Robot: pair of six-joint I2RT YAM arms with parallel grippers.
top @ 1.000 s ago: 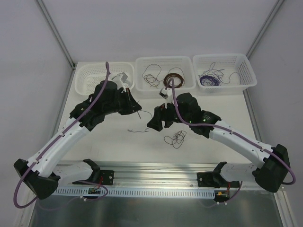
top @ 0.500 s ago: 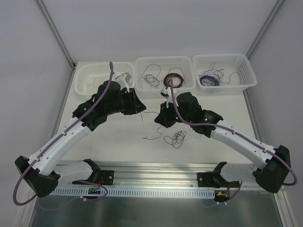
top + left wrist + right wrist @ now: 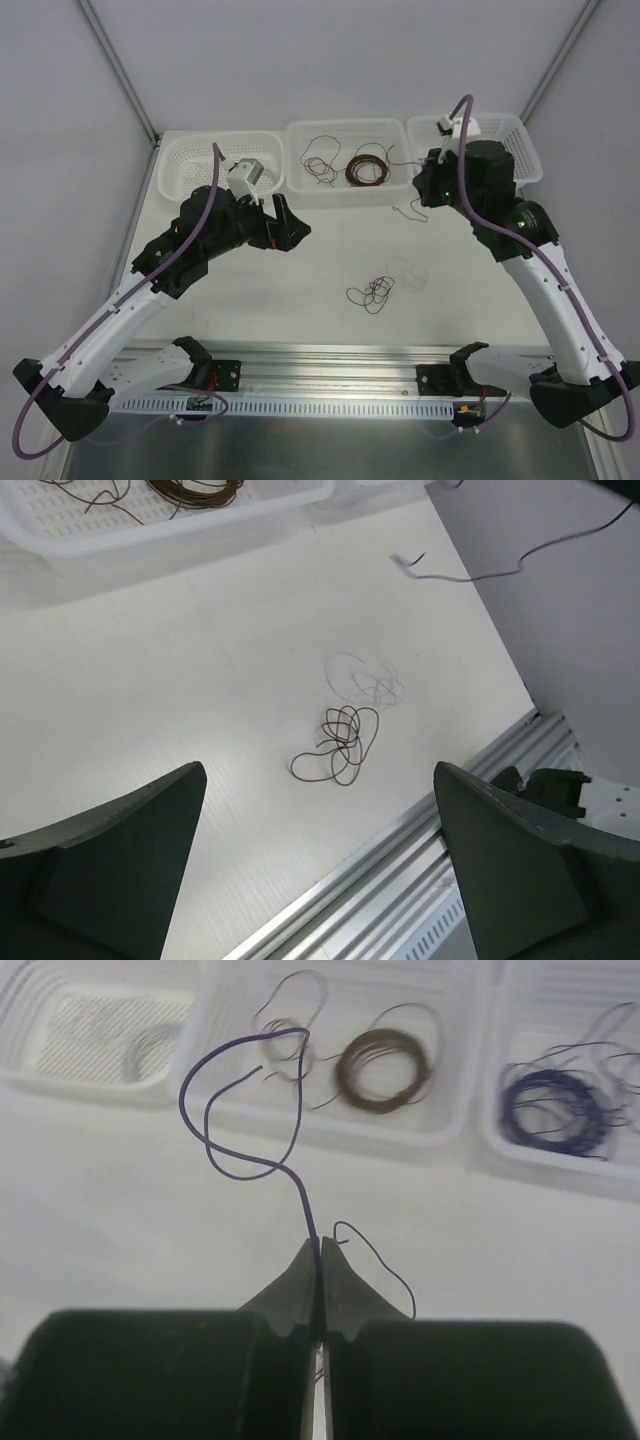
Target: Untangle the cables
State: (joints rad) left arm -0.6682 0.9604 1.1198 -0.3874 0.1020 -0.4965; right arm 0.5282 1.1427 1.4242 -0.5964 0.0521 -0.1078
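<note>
Right claw [image 3: 320,1252] is pinched fully shut on a thin purple wire [image 3: 245,1110]. From the wrist cam the wire rises out of the closed tips, curls into a couple of open loops toward 11 o'clock, and a short tail hooks off toward 4 o'clock. In the overhead view that claw [image 3: 424,200] hangs above the tabletop [image 3: 230,290], just in front of the gap between the middle basket [image 3: 300,190] and the right basket [image 3: 525,165]. The loose wire end dangles at its 8 o'clock.

Left claw [image 3: 318,772] is spread wide w/ nothing between the fingers [image 3: 120,860]. It sits in front of the left basket [image 3: 190,170], pointing roughly toward 3 o'clock across the tabletop.

Rest of the cables lie on the tabletop, approx. centre, at 6 o'clock from the middle basket: a small dark brown tangle [image 3: 338,745] of scribbly loops, and just beyond it at 1 o'clock a faint pale grey wire [image 3: 365,680]. Can't tell if the two touch.

In the baskets: a white coil [image 3: 150,1050] in the left one, a neat brown coil [image 3: 383,1068] plus a loose thin dark wire [image 3: 320,165] in the middle one, and a purple bundle [image 3: 550,1100] in the right one.
</note>
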